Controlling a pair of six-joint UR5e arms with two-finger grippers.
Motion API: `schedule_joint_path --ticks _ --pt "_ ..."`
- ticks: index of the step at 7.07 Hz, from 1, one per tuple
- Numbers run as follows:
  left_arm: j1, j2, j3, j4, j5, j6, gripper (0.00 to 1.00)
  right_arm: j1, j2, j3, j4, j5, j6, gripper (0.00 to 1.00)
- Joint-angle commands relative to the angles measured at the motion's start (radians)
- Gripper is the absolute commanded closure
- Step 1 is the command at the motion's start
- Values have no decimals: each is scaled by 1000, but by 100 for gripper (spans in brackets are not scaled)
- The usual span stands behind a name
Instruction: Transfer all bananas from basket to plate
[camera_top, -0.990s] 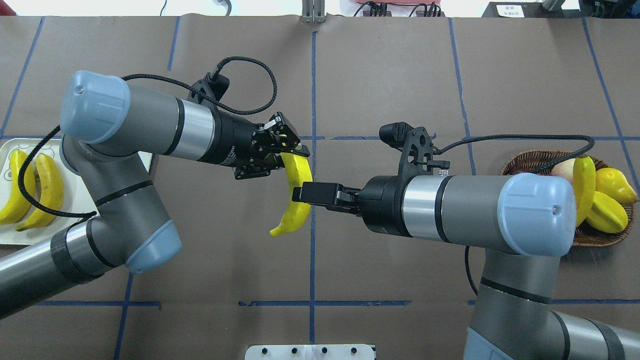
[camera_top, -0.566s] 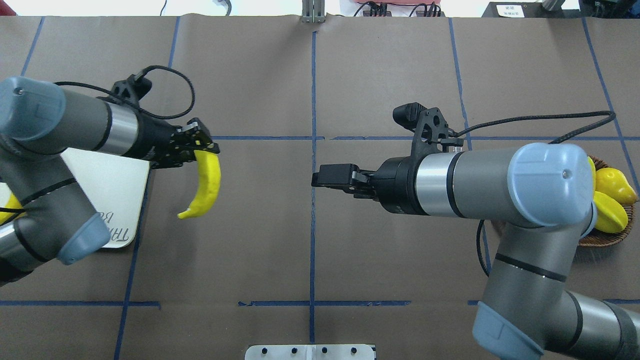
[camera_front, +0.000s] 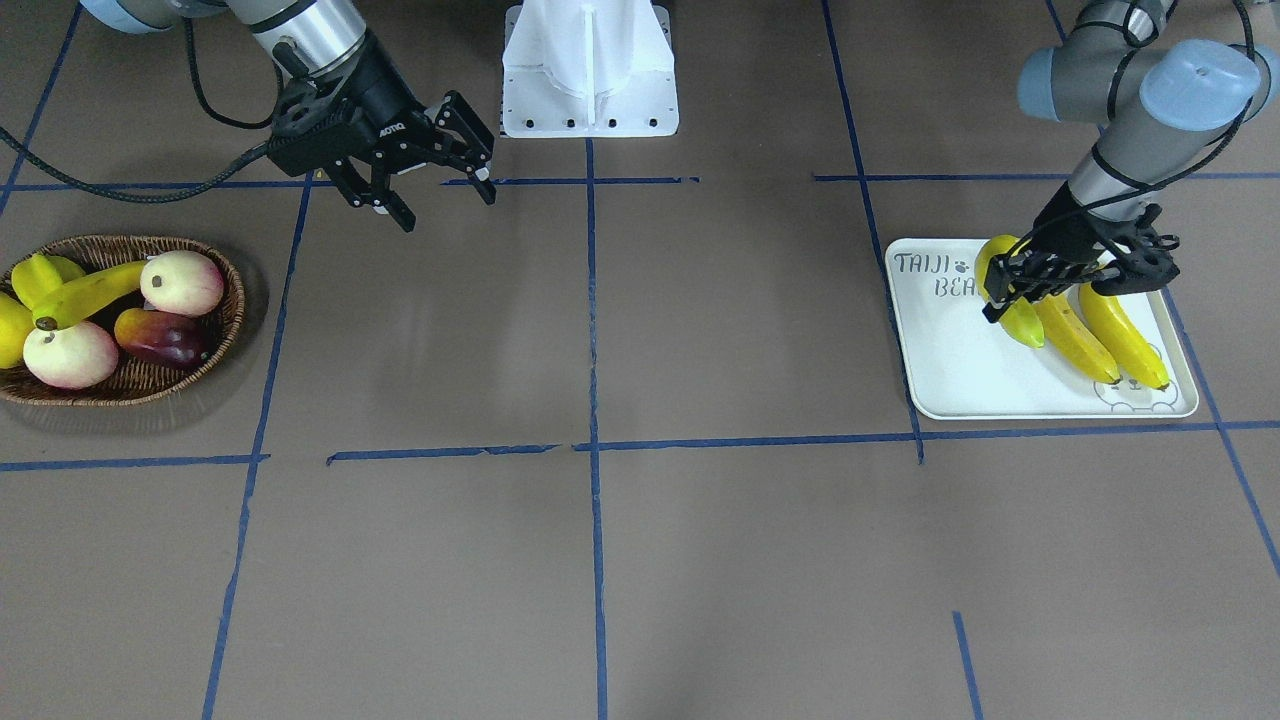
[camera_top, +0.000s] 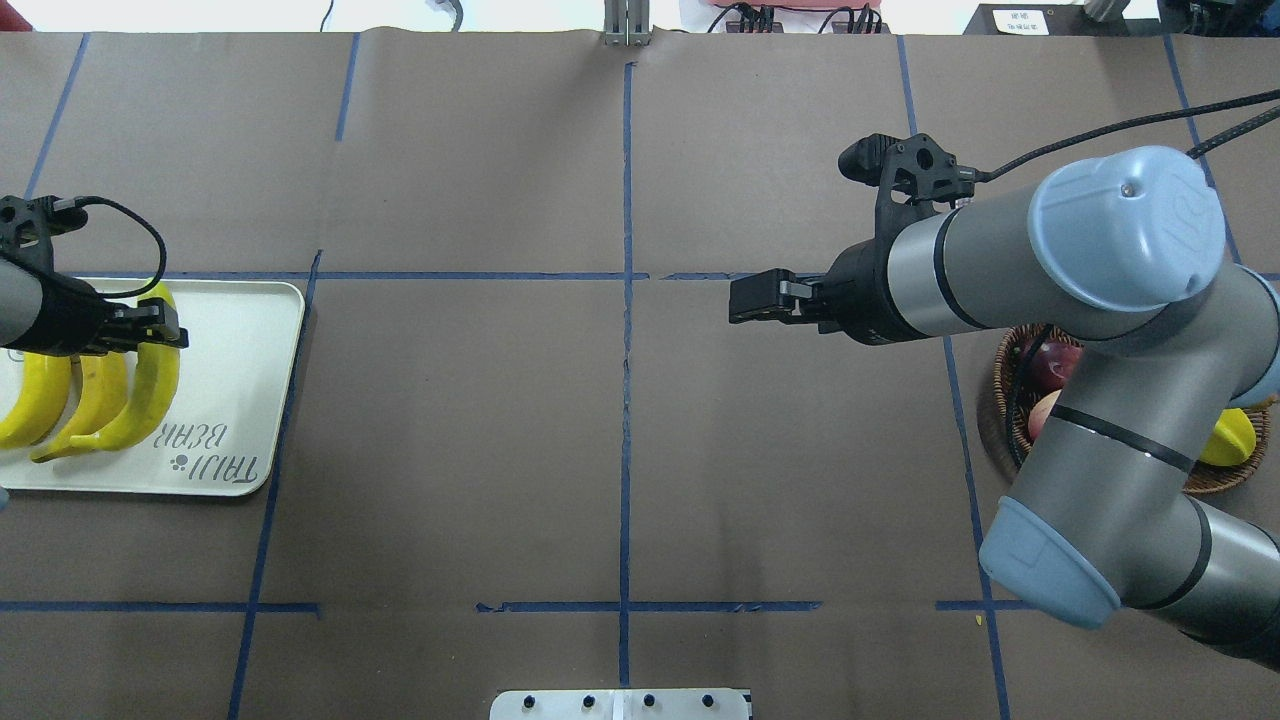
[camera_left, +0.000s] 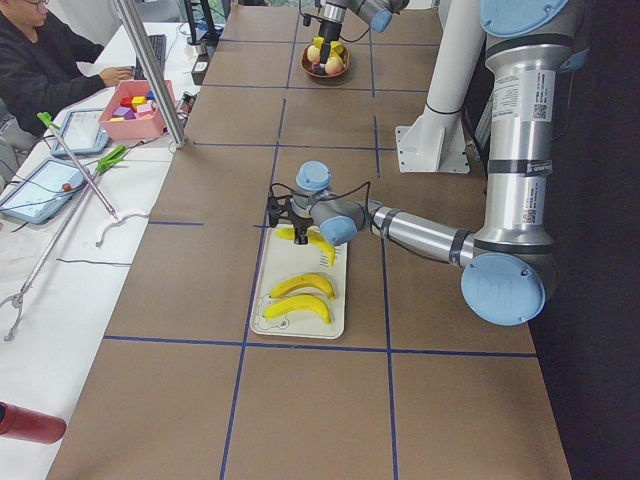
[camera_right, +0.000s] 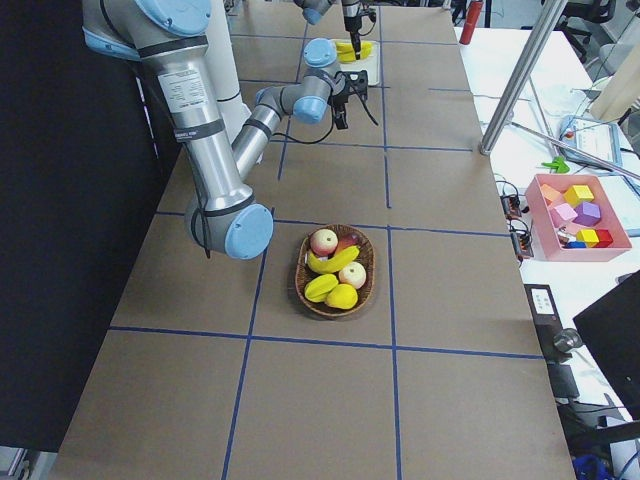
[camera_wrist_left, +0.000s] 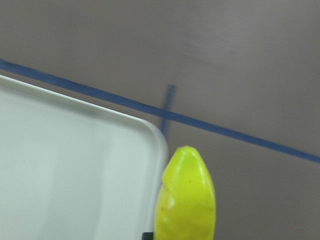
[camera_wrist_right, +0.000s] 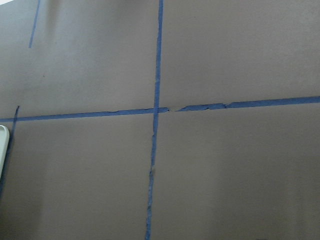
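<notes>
My left gripper (camera_top: 150, 335) is shut on the upper end of a yellow banana (camera_top: 155, 385) and holds it low over the white plate (camera_top: 240, 380), beside two bananas (camera_top: 95, 395) that lie on it. The front view shows the same gripper (camera_front: 1010, 290), held banana (camera_front: 1015, 310) and plate (camera_front: 960, 370). The left wrist view shows the banana's tip (camera_wrist_left: 186, 200) past the plate's corner (camera_wrist_left: 75, 165). My right gripper (camera_front: 445, 205) is open and empty, above bare table right of centre (camera_top: 745, 300). One banana (camera_front: 90, 292) lies in the wicker basket (camera_front: 130, 385), which my right arm partly hides in the overhead view (camera_top: 1225, 480).
The basket also holds a starfruit (camera_front: 40, 275), a lemon (camera_front: 8, 340), two pale red-blushed apples (camera_front: 182, 282) and a dark mango (camera_front: 160, 335). The white robot base (camera_front: 590, 70) stands at the table's near-robot edge. Blue tape lines cross the brown table.
My left gripper has carried the banana left from the table's centre to over the plate. My right gripper has drawn back right, toward the basket.
</notes>
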Motion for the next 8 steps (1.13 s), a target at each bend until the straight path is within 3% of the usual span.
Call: schedule_joint_path --ticks 1,2,5,8 --pt "-7 30 12 8 9 24 84 13 -1 -1 -28 -1 -40 0" --pt "-7 27 22 8 9 24 2 19 -4 -1 -28 2 -40 0" --pt "-9 -4 -11 87 -5 16 0 50 -37 0 -28 13 -46 0" --pt "-31 -124 -94 289 -54 12 0 179 -222 8 -13 156 -270 0"
